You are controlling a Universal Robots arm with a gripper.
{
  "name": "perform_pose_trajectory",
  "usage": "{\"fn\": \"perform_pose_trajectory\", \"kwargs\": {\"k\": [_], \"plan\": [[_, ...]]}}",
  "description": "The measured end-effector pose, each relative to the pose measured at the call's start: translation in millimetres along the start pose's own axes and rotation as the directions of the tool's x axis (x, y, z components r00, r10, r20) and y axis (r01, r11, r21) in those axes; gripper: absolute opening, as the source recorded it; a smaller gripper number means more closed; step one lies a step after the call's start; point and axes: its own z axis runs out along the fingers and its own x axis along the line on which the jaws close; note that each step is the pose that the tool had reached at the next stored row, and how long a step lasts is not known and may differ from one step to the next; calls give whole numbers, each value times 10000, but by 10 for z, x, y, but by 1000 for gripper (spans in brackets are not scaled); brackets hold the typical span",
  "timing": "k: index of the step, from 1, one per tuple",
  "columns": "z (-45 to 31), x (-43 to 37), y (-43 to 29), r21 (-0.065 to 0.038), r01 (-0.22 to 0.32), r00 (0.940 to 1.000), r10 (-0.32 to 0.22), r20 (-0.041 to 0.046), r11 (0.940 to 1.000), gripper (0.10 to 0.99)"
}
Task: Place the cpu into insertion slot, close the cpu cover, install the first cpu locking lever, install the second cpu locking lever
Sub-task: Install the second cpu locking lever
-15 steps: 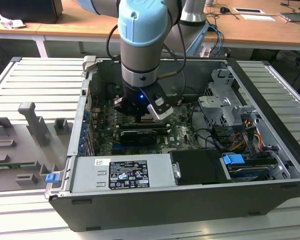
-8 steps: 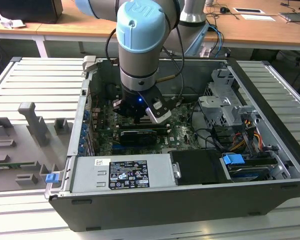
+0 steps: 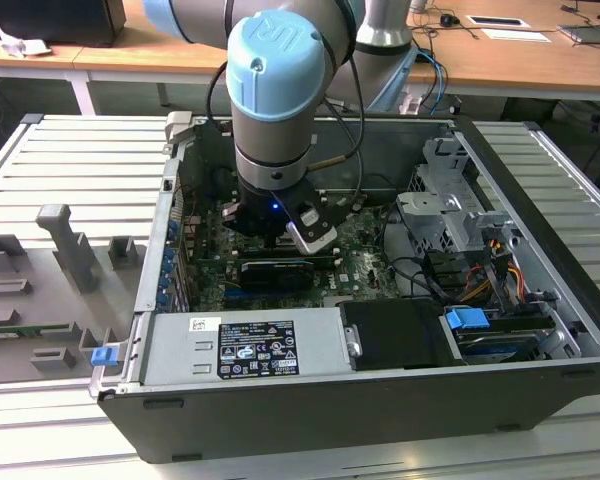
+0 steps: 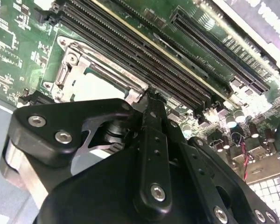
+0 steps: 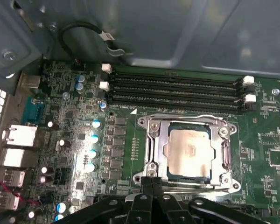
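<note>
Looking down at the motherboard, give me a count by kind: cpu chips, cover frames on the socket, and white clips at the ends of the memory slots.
cpu: 1
cpu cover: 1
white memory slot clips: 4
Total: 6

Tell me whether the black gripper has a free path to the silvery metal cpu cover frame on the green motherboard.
Probably yes: the gripper sits right at the edge of the cpu cover, which is closed over the cpu, with nothing between them.
</note>
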Motion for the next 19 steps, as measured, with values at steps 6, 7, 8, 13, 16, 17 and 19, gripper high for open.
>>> {"fn": "perform_pose_trajectory", "kwargs": {"k": [6, 7, 8, 13, 16, 17, 19], "plan": [[-26, 20, -106, -357, -5, 10000, 6, 30, 9994, 106], [-20, 37, -119, -404, -5, 10000, 7, 38, 9992, 106], [-3, 63, -127, -477, -4, 10000, 7, 47, 9989, 106], [44, 71, -134, -667, -7, 10000, 11, 61, 9978, 106], [70, 74, -134, -783, -7, 10000, 12, 71, 9969, 106], [82, 80, -131, -801, -8, 10000, 14, 72, 9968, 106], [94, 86, -122, -850, -8, 10000, 15, 76, 9964, 106]]}}
